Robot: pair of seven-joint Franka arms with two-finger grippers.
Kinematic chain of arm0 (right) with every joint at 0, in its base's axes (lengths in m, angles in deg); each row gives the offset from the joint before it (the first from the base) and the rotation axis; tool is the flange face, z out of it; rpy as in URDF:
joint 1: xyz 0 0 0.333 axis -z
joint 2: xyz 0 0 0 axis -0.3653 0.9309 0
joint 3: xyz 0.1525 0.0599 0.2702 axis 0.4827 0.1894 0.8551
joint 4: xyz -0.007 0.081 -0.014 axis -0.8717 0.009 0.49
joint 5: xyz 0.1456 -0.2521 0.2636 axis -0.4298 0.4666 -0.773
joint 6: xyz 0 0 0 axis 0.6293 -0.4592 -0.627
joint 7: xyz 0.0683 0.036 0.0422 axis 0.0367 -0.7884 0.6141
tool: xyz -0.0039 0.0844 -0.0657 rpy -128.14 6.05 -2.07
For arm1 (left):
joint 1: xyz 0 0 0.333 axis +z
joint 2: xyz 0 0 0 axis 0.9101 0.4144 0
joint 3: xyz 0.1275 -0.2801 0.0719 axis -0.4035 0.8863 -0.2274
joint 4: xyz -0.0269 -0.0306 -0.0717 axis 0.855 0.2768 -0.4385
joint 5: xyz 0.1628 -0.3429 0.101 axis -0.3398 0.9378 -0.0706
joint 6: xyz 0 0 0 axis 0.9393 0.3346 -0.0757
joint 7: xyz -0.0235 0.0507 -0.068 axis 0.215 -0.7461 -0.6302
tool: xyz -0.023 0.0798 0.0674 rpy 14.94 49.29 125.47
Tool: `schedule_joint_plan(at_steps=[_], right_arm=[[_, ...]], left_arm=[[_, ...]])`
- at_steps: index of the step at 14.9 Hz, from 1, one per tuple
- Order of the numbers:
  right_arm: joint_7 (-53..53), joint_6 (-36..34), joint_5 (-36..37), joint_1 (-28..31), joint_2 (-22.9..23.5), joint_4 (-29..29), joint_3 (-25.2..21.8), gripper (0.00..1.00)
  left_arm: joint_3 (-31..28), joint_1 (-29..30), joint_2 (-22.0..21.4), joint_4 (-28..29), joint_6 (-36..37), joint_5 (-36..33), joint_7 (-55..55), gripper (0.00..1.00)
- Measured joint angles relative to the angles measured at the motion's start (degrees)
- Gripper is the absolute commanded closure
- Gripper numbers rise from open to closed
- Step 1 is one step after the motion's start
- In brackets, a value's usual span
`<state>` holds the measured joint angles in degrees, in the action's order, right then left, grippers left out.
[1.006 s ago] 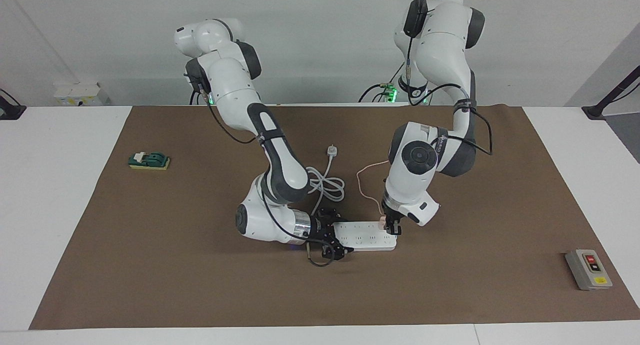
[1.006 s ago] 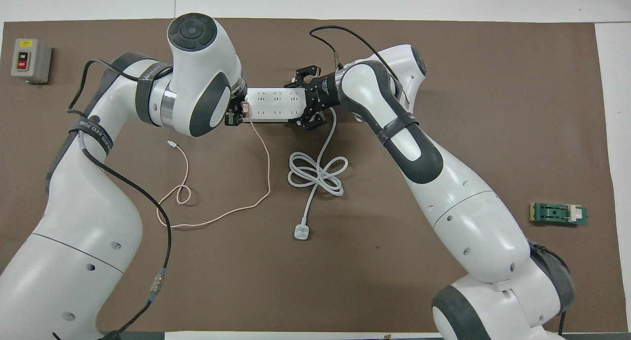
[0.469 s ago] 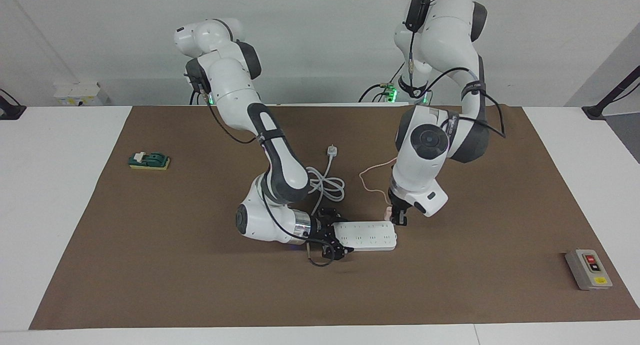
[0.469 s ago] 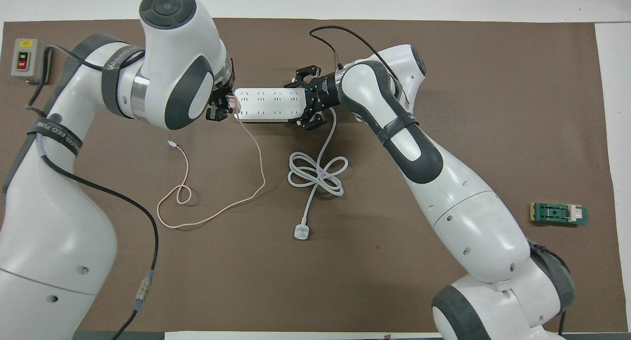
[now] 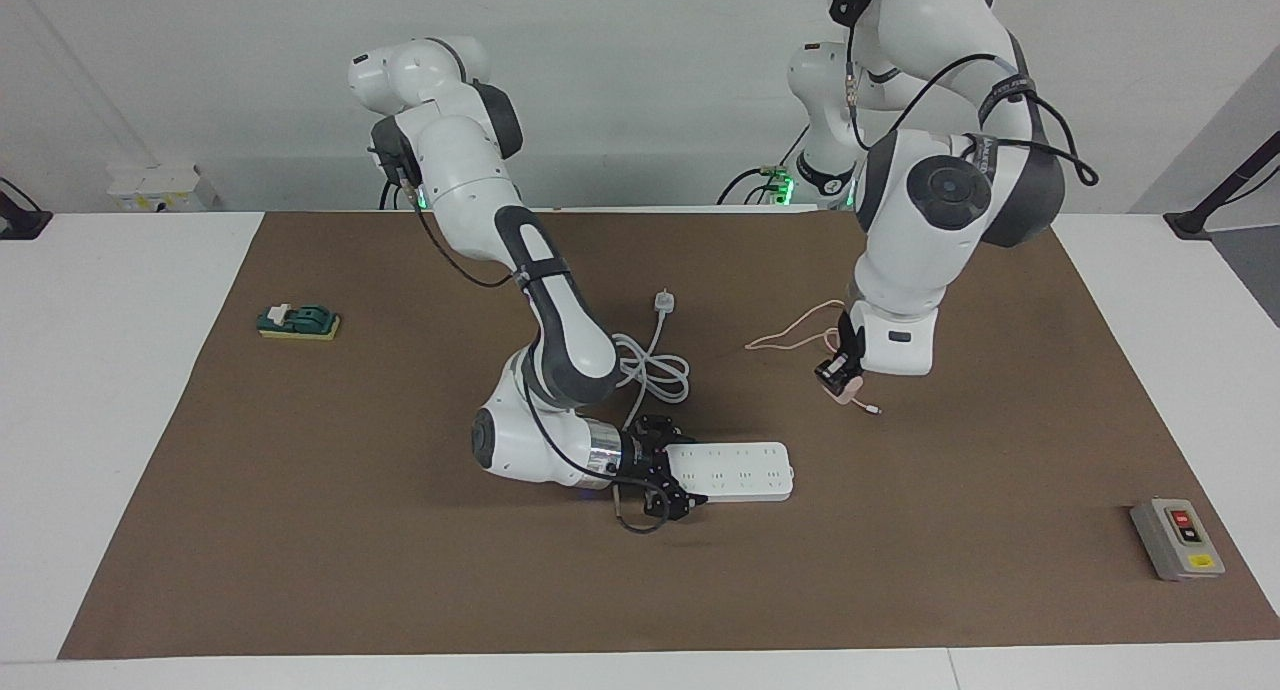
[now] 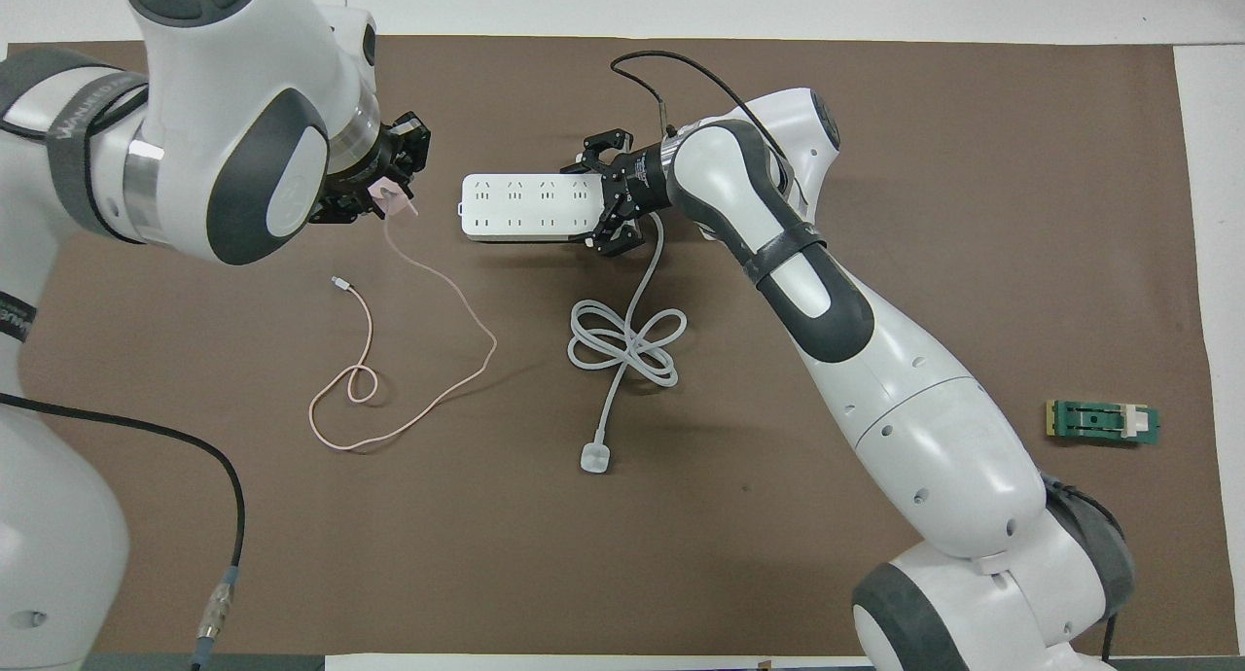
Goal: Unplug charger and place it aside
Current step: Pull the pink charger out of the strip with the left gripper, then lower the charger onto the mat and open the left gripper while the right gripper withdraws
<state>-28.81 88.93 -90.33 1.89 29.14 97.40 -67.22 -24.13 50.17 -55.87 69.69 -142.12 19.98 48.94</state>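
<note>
Pink and small, the charger (image 5: 840,388) hung in the left gripper (image 5: 836,378), whose fingers were closed on the cube-shaped adapter, raised in the air over bare mat toward the left arm's end of the table and well apart from the power strip (image 5: 735,470). In the overhead view the same adapter (image 6: 392,198) showed at the gripper's tip (image 6: 387,187), tilted, with its thin pink cable (image 6: 443,292) trailing down from it to the brown mat (image 6: 875,165), curving toward the robots, crossing itself in a small loop and ending in a tiny connector (image 6: 337,283) that lay on the mat. The white power strip lay flat on the mat with its sockets up, none of them occupied. The right gripper (image 5: 668,475) was low at the strip's end toward the right arm, its fingers set against the two long sides of the strip and gripping it there. The strip's thick white cord (image 6: 622,345) ran from that end toward the robots, lay in a loose coil and ended in a white plug (image 6: 593,458) resting on the mat. A grey switch box (image 5: 1177,538) with a red switch and a yellow label sat near the mat's corner at the left arm's end, and a green block (image 5: 298,321) sat on the mat at the right arm's end
</note>
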Motion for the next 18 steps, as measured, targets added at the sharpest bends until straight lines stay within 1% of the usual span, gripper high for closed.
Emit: schedule_joint_plan(at_steps=[1,4,6,7,8,9,10,12,13,14,15,18], right_arm=[[-0.06,0.0,0.0,0.0,-0.01,0.0,0.0,0.0],[-0.08,0.43,0.01,-0.24,-0.04,-0.03,0.0,0.0],[-0.08,0.46,0.01,-0.29,-0.28,-0.03,-0.01,0.0],[-0.1,0.21,0.01,-0.25,-0.48,-0.03,-0.09,0.0],[-0.17,-0.75,0.01,-0.08,-0.93,-0.06,-0.55,0.0],[-0.25,-1.98,0.01,0.26,-1.43,-0.06,-0.97,0.0],[-0.41,-3.09,0.01,0.66,-1.94,-0.06,-1.48,0.0],[-0.77,-5.36,0.01,1.92,-3.31,0.06,-2.17,0.0],[-0.95,-6.41,0.04,2.63,-4.22,0.31,-2.38,0.0],[-1.0,-7.59,0.18,3.3,-5.37,0.86,-2.83,0.0],[-1.0,-9.08,0.56,4.02,-6.76,1.61,-3.41,0.0],[-1.0,-14.95,3.96,5.94,-11.08,3.15,-5.71,0.0]], left_arm=[[-0.02,1.59,-1.88,1.57,0.15,0.98,-5.6,1.0],[-0.07,5.64,-5.86,6.51,0.15,2.27,-18.26,1.0],[-0.13,8.62,-8.66,12.02,-2.67,4.23,-26.47,1.0],[-0.16,10.61,-10.83,16.55,-6.23,6.05,-31.36,1.0],[-0.26,14.1,-15.02,25.23,-12.65,9.49,-39.57,1.0],[-0.32,16.36,-17.66,31.25,-16.64,12.2,-44.95,1.0],[-0.36,18.22,-19.24,35.3,-18.66,14.56,-48.77,1.0],[-0.44,21.28,-20.47,40.28,-20.81,19.48,-55.55,1.0],[-0.43,22.39,-20.45,41.87,-22.01,21.59,-58.51,0.76],[-0.43,23.19,-20.36,43.52,-23.98,23.32,-61.24,0.32],[-0.43,23.63,-20.2,45.2,-26.43,24.75,-63.28,0.0],[-0.34,23.87,-19.17,48.39,-31.24,27.4,-65.28,0.0]])
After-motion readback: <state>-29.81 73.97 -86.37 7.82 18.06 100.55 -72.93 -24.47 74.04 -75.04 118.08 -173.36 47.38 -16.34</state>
